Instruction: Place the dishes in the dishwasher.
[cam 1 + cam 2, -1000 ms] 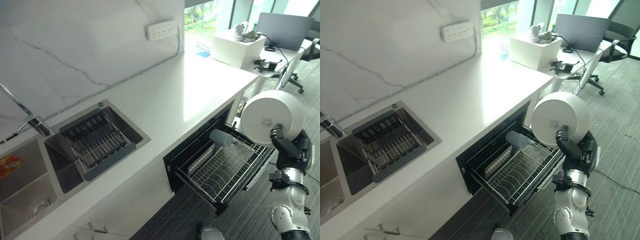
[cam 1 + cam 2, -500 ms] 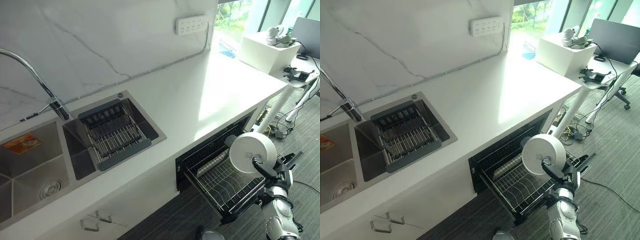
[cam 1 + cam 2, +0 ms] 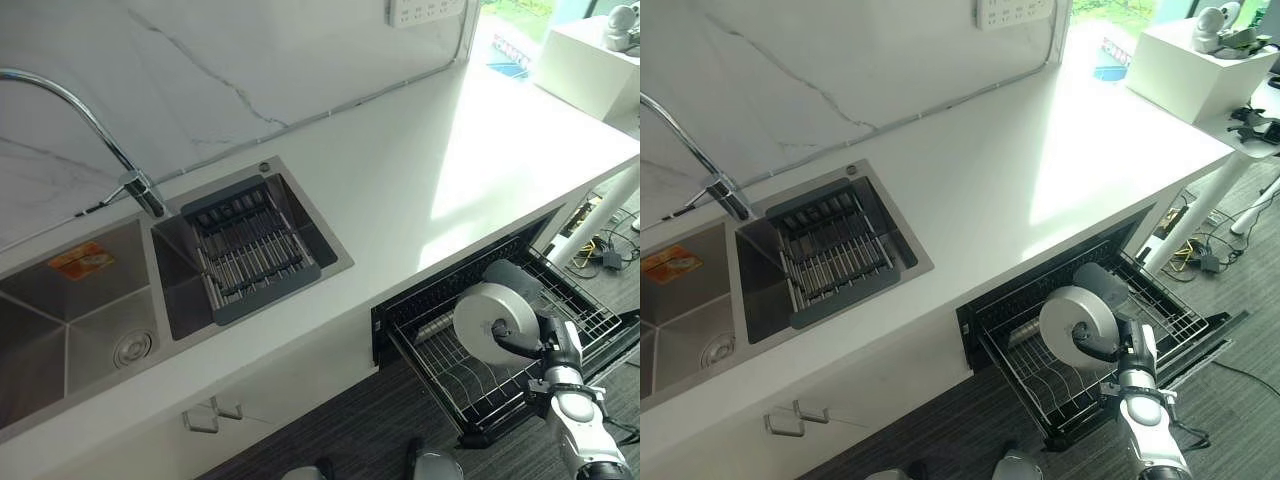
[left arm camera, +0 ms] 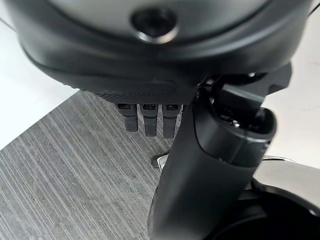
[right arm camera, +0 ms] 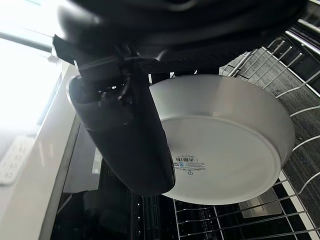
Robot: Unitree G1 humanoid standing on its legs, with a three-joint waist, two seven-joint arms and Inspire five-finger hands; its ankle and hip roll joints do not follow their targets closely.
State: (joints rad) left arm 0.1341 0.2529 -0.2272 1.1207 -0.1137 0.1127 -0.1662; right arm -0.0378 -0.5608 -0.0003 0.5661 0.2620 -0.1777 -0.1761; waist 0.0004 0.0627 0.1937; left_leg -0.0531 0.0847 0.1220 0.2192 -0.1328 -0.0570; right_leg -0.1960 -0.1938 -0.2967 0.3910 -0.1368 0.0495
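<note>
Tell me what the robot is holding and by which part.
The right hand holds a white bowl by its rim, thumb across its base, above the dishwasher rack.

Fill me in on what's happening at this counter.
The robot is loading a dishwasher. Its right hand grips a white bowl, tipped on edge with its underside facing out, just over the wire rack of the pulled-out dishwasher drawer under the white counter. A grey cup already lies in the rack behind the bowl. The left hand hangs idle over the grey floor. Further along the counter is a sink with a drainer basket.
</note>
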